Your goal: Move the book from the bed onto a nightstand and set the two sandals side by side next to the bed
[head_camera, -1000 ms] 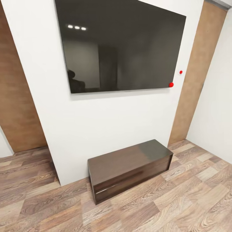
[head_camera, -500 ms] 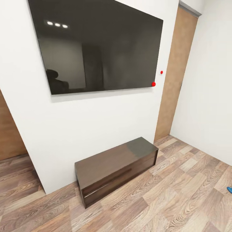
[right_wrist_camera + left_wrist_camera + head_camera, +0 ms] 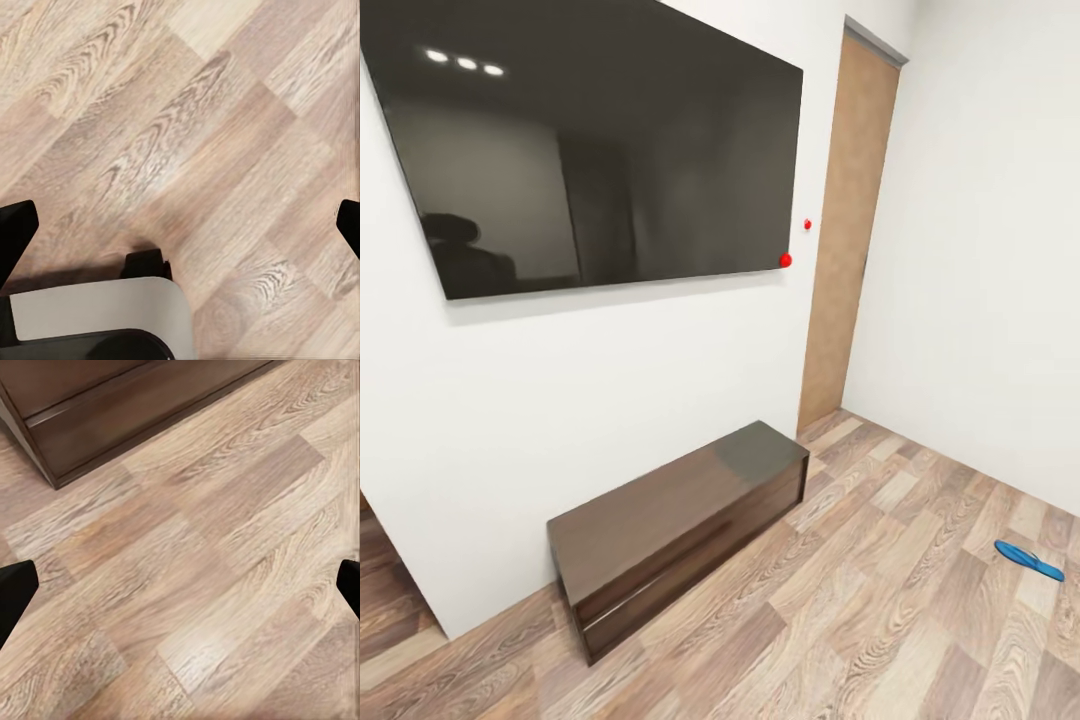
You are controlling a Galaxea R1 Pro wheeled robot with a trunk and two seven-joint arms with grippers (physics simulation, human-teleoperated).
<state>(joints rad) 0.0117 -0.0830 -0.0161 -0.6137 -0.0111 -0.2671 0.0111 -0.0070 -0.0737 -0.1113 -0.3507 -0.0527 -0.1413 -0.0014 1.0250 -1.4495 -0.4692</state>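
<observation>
**Head view: one sandal lying on the floor by the right wall**

Head view is looking at a white wall carrying a big dark screen (image 3: 595, 150), with two red dots (image 3: 786, 260) sitting at its 4 o'clock corner. Below it, a long dark wood bench (image 3: 670, 510) is standing against the wall on the wood-plank floor (image 3: 880, 620). A brown wood panel (image 3: 845, 230) is running up the corner at 1 o'clock. One blue sandal (image 3: 1028, 560) is lying flat on the floor at 4 o'clock, well apart from the bench, near the right wall.

In the left wrist view, the left gripper (image 3: 180, 585) is hanging over bare planks near the bench's base (image 3: 112, 420), its fingers (image 3: 15, 589) spread wide and holding nothing. In the right wrist view, the right gripper (image 3: 180, 225) is likewise gaping wide and empty over the floor, with part of the robot's base (image 3: 97, 315) showing below it.
</observation>
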